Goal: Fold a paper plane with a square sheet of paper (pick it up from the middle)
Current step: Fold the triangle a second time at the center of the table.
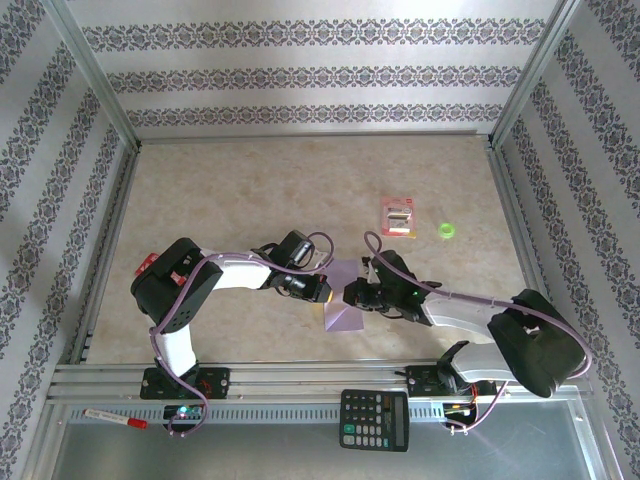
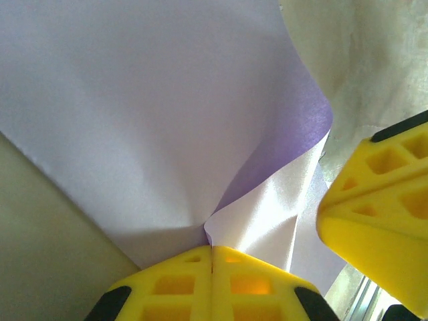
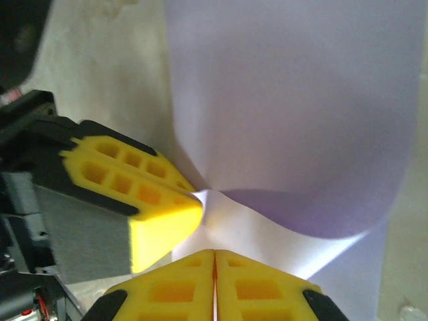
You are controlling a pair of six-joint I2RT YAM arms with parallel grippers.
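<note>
The square sheet of paper (image 1: 342, 312) is pale lavender and hangs bent and creased between the two grippers, just above the table near its front. My left gripper (image 1: 328, 293) is shut on one fold of it; in the left wrist view the sheet (image 2: 134, 120) fans up from the closed yellow jaws (image 2: 212, 251). My right gripper (image 1: 352, 296) faces it, almost tip to tip, and is shut too, but empty. The sheet (image 3: 287, 100) curves up and away there. A paper plane is out of view.
A red-and-white packet (image 1: 399, 216) and a small green ring (image 1: 447, 231) lie on the table behind the right arm. A calculator (image 1: 374, 419) and a red-tipped pen (image 1: 115, 418) rest on the metal rail at the front. Patterned walls enclose the table.
</note>
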